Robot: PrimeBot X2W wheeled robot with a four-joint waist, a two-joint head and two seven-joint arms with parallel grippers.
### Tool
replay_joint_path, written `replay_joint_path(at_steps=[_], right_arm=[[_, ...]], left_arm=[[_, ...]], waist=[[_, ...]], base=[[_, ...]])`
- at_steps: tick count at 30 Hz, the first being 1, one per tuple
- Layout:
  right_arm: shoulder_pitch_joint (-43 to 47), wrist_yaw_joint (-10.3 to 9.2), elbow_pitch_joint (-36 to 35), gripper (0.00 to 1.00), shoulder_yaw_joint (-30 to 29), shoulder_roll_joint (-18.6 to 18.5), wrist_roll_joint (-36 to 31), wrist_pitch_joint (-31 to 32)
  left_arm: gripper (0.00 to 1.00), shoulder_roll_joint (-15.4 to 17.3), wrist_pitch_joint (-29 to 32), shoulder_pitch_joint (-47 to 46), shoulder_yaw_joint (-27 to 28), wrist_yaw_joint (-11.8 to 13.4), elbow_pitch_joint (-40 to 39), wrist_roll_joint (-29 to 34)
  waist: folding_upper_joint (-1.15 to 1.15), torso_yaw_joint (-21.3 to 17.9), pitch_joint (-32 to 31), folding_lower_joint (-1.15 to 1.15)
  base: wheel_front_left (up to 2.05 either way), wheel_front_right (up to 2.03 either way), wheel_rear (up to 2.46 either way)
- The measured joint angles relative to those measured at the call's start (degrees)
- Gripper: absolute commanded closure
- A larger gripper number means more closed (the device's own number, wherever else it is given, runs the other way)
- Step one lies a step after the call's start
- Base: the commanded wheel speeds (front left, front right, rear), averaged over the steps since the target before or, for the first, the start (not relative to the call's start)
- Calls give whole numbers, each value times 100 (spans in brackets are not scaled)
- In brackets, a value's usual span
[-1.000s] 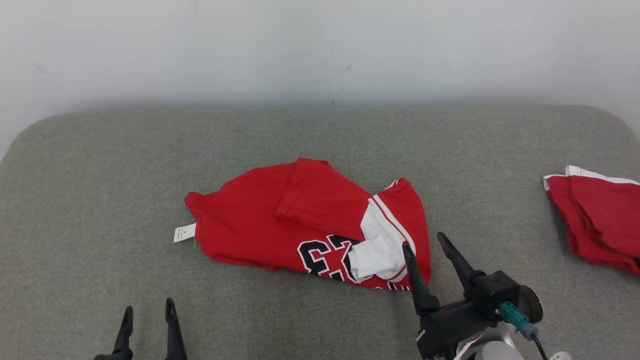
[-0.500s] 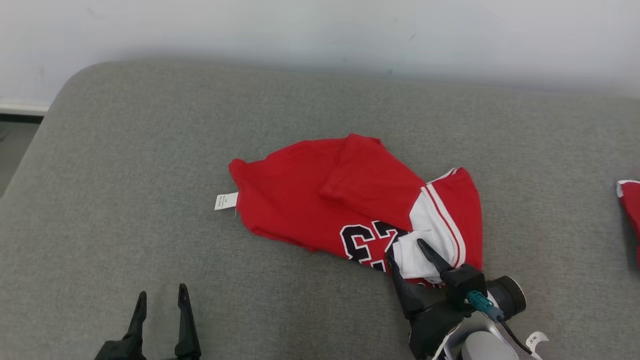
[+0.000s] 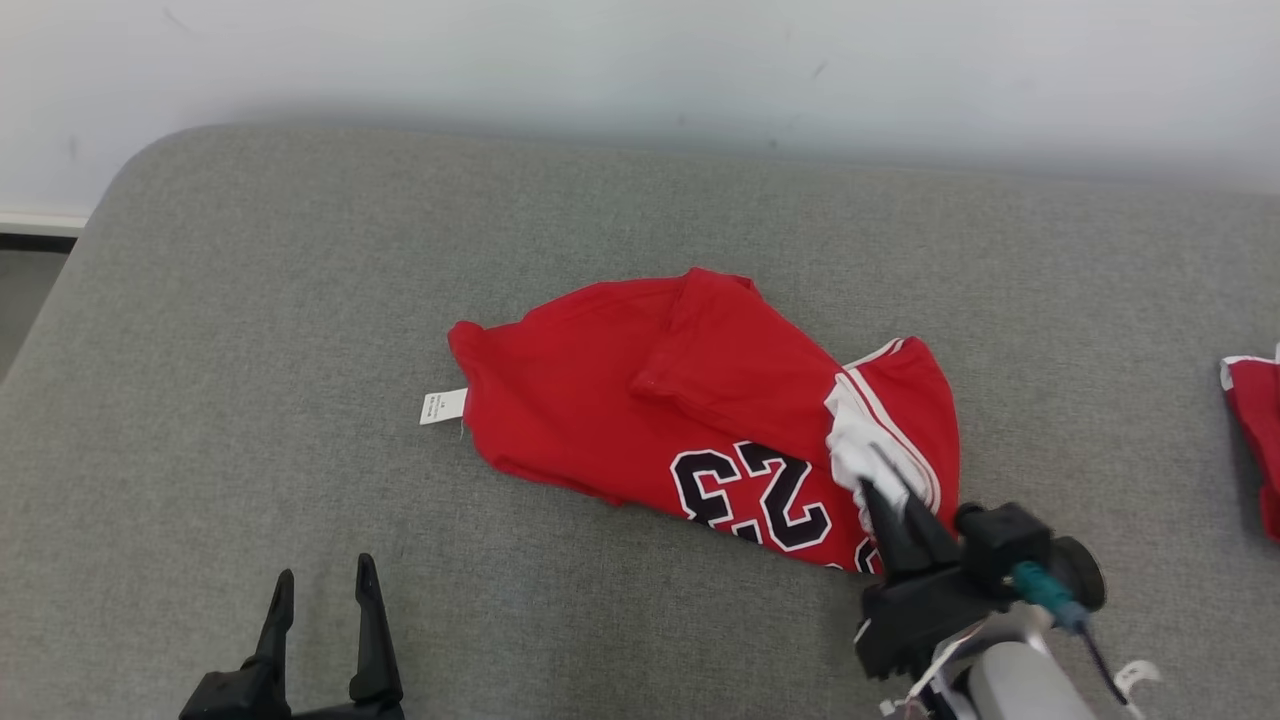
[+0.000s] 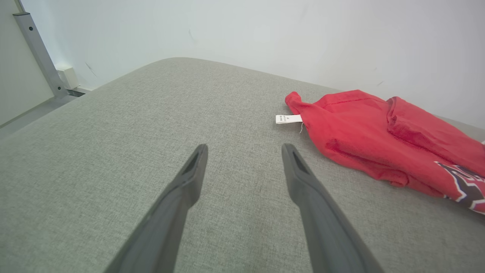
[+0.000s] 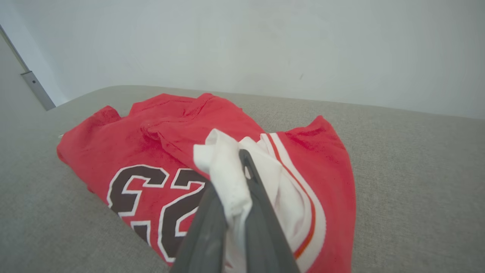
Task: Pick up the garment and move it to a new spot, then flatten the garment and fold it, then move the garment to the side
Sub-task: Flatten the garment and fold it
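The garment [image 3: 640, 420] is a red jersey with a black "23" and a white, red-striped sleeve, lying crumpled in the middle of the grey padded surface [image 3: 250, 330]. My right gripper [image 3: 885, 500] is shut on the white sleeve at the jersey's near right corner, and the cloth bunches between its fingers [image 5: 261, 212]. The garment [image 5: 151, 151] spreads up and left of that grip. My left gripper [image 3: 320, 600] stands open near the front left, apart from the garment [image 4: 360, 125], with nothing between its fingers [image 4: 189, 182]. A white label [image 3: 442, 406] sticks out at the jersey's left edge.
Another red garment with white trim [image 3: 1252, 420] lies at the right edge of the surface. A pale wall [image 3: 640, 70] runs behind. The surface's rounded left corner drops to a floor with a metal post [image 4: 36, 49].
My right gripper has gone from open beside the sleeve to shut on it, bunching the white cloth and uncovering the "23". The camera has shifted, so the whole scene sits differently.
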Motion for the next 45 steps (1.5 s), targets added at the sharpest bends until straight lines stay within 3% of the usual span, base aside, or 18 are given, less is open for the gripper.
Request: replay_joint_path(at_steps=[8,13,18,19,20,21,25,32,37,45], right_arm=[[74,0,-1134,100,-1147,-4,502,0],[80,0,-1032,100,-1944,-55,489,0],[274,0,-604,100,-2295,-1,263,0],[315,0,-521,89,-2352,32,237,0],[341,0,-409,33,-2423,55,180,1],[369,0,-330,0,-2503,70,154,0],[430,0,-293,0,-2775,116,46,0],[563,0,-569,0,-2740,172,-110,0],[568,0,-799,0,-2221,192,-121,0],[367,0,-925,0,-757,191,-20,0]], left_arm=[[0,1,0,75,35,-5,11,-22],[0,0,0,79,-23,9,31,-51],[0,0,0,79,-27,11,48,-76],[0,0,0,83,-22,11,49,-76],[0,1,0,88,-9,11,49,-76],[0,0,0,92,2,11,51,-75],[0,0,0,98,26,10,60,-74],[0,0,0,98,65,-9,64,-46],[0,0,0,92,51,-9,69,-41],[0,0,0,41,-52,-34,103,-44]], waist=[[0,-145,-131,-1],[0,-167,-200,-1],[0,-160,-223,-1],[0,-164,-224,-1],[0,-171,-224,-1],[0,-180,-224,-1],[0,-213,-224,-1],[0,-308,-214,-1],[0,-350,-197,-1],[0,-256,-141,-1]], base=[[0,0,0],[0,0,0],[0,0,0],[0,0,0],[0,0,0],[0,0,0],[0,0,0],[0,0,0],[0,0,0],[0,0,0]])
